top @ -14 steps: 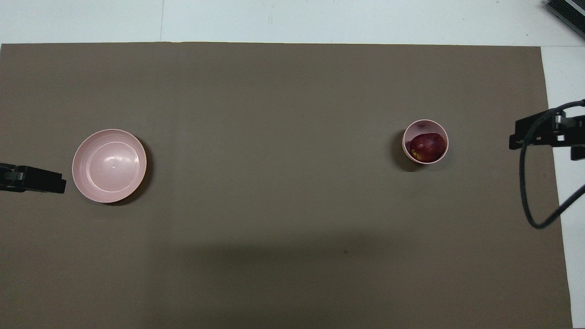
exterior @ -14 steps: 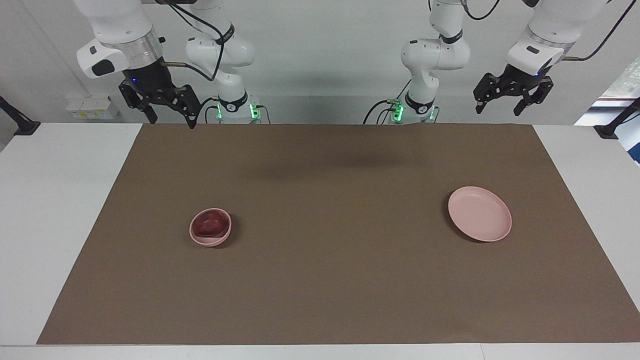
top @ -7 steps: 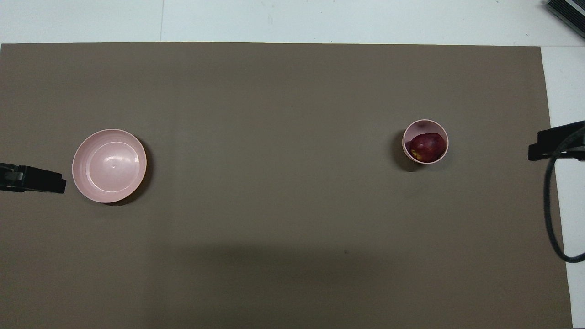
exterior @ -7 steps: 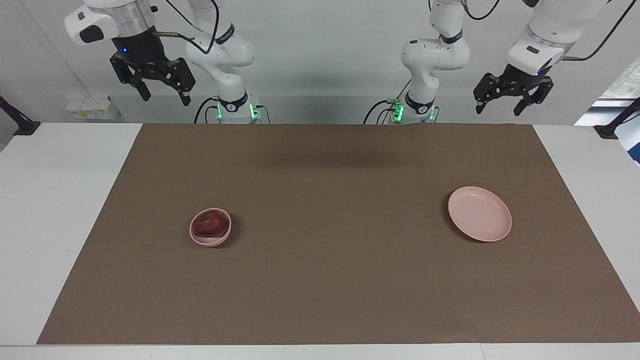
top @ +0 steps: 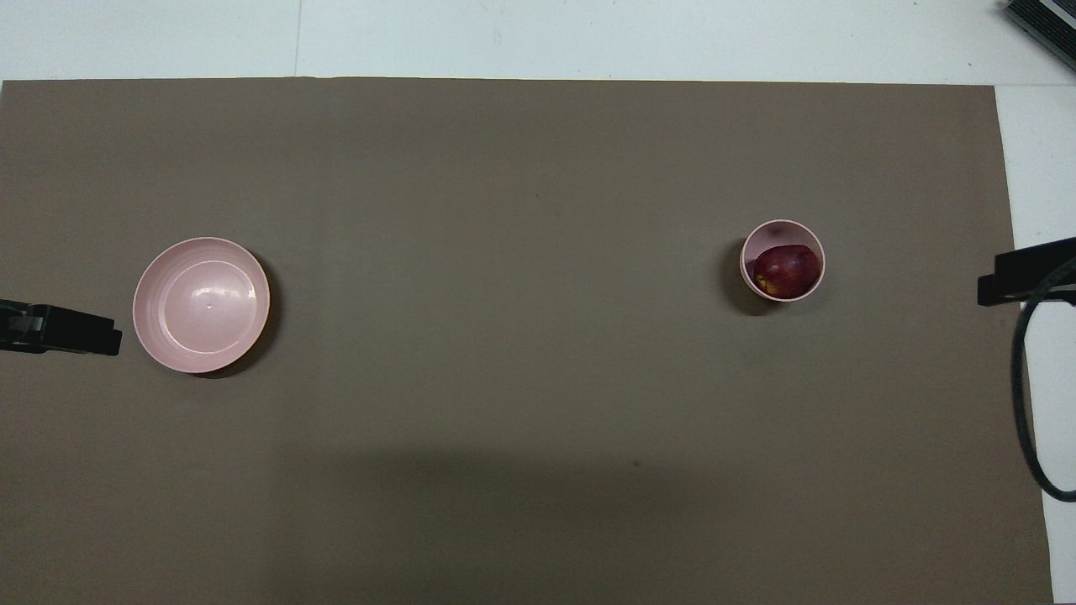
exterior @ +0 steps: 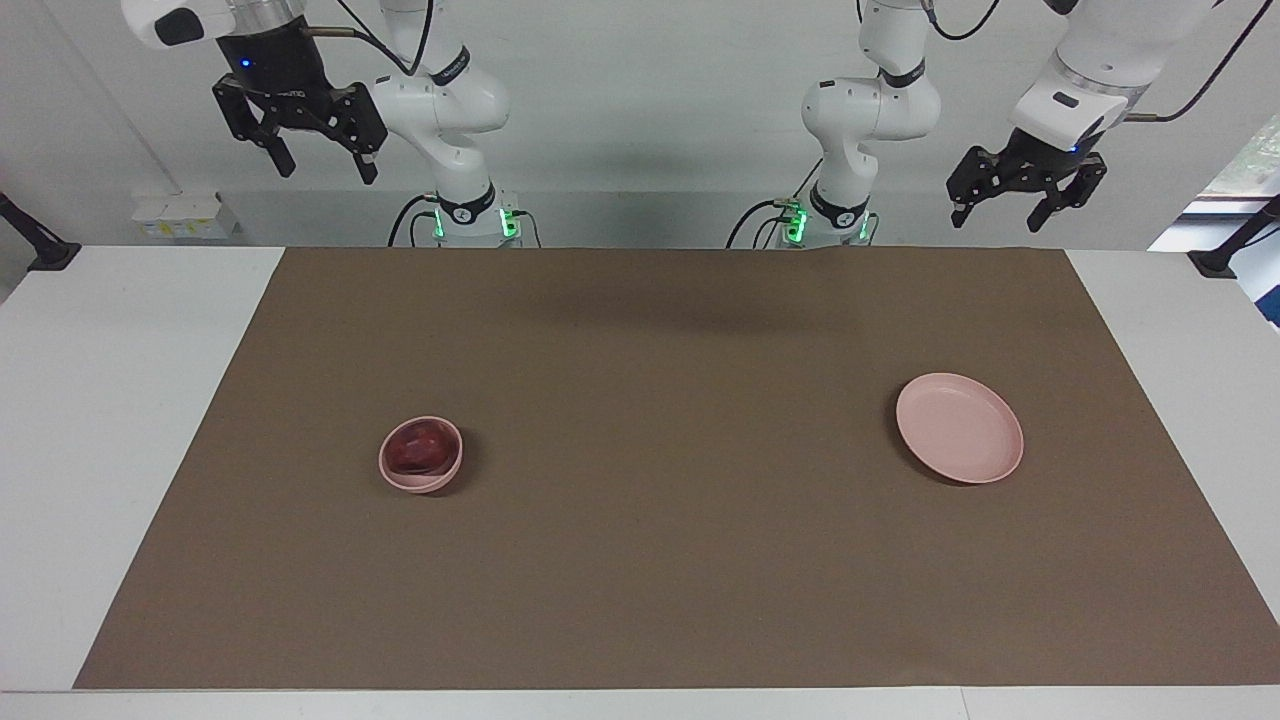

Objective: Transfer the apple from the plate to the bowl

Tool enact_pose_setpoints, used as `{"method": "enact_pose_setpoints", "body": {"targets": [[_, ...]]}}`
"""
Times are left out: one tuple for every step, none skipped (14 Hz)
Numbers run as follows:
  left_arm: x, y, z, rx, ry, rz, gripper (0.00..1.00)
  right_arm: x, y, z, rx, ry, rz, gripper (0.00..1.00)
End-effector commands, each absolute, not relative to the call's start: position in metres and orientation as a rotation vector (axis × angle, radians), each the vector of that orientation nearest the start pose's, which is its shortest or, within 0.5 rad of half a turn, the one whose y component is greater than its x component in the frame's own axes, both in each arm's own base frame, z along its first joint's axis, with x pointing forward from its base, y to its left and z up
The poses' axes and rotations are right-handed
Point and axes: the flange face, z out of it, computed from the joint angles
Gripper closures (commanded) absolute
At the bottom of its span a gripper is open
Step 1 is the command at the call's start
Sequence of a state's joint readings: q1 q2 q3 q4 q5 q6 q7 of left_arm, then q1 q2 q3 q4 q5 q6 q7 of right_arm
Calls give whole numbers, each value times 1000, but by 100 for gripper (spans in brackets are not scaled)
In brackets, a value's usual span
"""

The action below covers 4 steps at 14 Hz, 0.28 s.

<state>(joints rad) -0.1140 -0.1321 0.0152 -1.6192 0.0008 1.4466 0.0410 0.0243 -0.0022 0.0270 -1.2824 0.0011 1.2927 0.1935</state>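
Dark red and glossy, the apple (exterior: 420, 447) sits inside the small pink bowl (exterior: 421, 478), filling most of it, toward my right arm's end of the counter (exterior: 120, 400). A yellowish patch shows low on its skin in the overhead view. The bowl stands on the brown mat (exterior: 660, 520) that covers most of the white counter top.

Well apart from it, toward my left arm's end, the pale pink plate (exterior: 960, 428) lies flat on the same mat with nothing on it, about as near to my bases as the bowl is.

My right jaws (exterior: 318, 168) hang high in the air near the mat's side edge, out past the bowl, with the two fingers apart and nothing between them. My left jaws (exterior: 1000, 217) are also raised, near the mat's other side edge, by the plate, fingers spread and holding nothing. Neither touches the bowl, the plate or the apple.

In the overhead view only a dark tip of each comes into the picture at the edges: my left jaws just beside the plate's rim, my right jaws over the white counter past the mat's edge, with a black cable (top: 1030, 420) looping below them.
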Motion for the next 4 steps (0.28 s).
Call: {"method": "enact_pose_setpoints", "body": {"targets": [[492,-46,660,-3130,218,41,0,514,27,727,-3136,185,-7,0],[492,-46,660,-3130,218,41,0,514,29,727,-3139,177,-8,0],[492,-46,660,-3130,218,41,0,514,29,727,-3142,179,-8,0],[492,-46,660,-3130,218,41,0,514,29,727,-3145,178,-9,0]]}}
